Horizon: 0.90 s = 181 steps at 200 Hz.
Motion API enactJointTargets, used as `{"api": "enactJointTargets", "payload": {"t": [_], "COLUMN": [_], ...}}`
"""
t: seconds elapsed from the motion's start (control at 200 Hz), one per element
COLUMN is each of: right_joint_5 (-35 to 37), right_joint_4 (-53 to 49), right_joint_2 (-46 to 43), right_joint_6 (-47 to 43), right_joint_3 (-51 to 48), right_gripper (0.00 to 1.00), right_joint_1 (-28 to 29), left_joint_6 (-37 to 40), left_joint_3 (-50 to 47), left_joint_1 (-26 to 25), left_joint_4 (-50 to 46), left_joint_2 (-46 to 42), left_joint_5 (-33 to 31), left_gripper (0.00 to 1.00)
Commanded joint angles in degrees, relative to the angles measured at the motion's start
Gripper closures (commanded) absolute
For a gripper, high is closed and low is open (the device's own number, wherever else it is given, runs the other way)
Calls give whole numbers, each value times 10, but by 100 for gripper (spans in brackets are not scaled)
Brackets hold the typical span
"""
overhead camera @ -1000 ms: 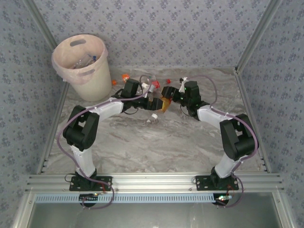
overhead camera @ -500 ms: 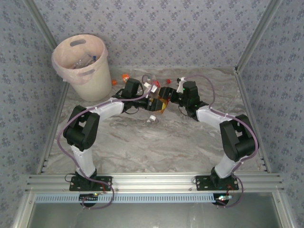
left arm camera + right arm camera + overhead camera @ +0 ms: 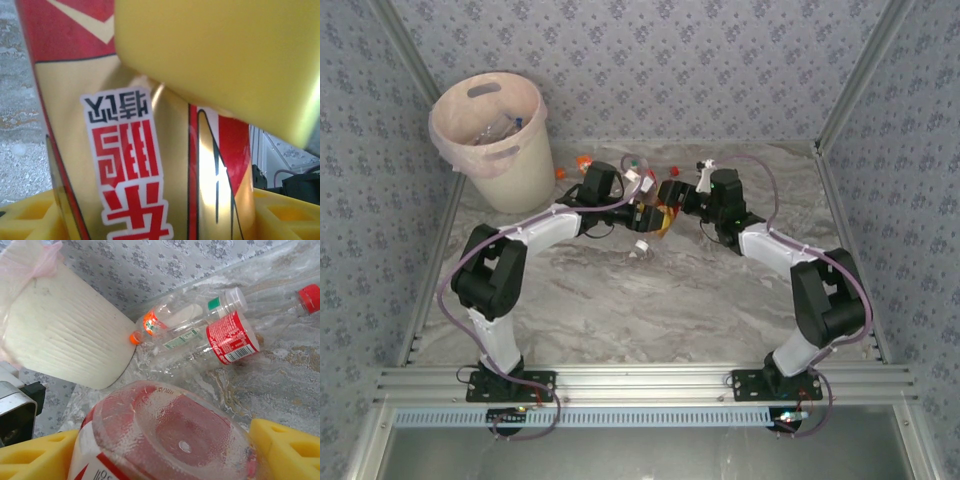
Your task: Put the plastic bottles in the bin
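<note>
A bottle with a gold and red label (image 3: 658,220) hangs above the table's middle back, between my two grippers. My left gripper (image 3: 639,212) is shut on its labelled body (image 3: 125,165), with yellow fingers (image 3: 30,217) on either side. My right gripper (image 3: 672,198) is opening around the same bottle near its clear base (image 3: 165,435), its fingers (image 3: 287,450) flanking it. Loose plastic bottles lie behind: an orange-labelled one (image 3: 165,320), a red-labelled one (image 3: 232,337) and a white-capped one (image 3: 227,300). The cream bin (image 3: 515,175) stands at the back left with bottles inside.
Small bottles and caps are scattered behind the grippers (image 3: 583,160) and a white-capped one lies just in front (image 3: 642,247). The bin's wall (image 3: 55,335) is close to the loose bottles. A yellow pad (image 3: 215,55) crosses the top of the left wrist view. Patterned walls enclose the table.
My left gripper has closed onto the gold and red bottle that the right gripper is opening around. The right arm nudged slightly left, then back.
</note>
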Motion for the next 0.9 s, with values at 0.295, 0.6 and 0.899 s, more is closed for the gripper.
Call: {"api": "enactJointTargets", "payload": {"t": [0.295,0.6,0.899], "right_joint_5": [50,115,118], "right_joint_4": [90,112,72], "right_joint_2": [-119,-145,-154], "right_joint_6": [46,80,71], "right_joint_3": [-81,-158,-166], "right_gripper": [0,0,0], "right_joint_1": [-42,-88,-92], "left_joint_6": [11,3,-2], "left_joint_3": [-2,-2,12], "left_joint_1": [9,24,51], "left_joint_4": [-25,-30,-48], "left_joint_2": [-15,-30,-73], "left_joint_5": [-91,-110,-117], "left_gripper": [41,41,41]}}
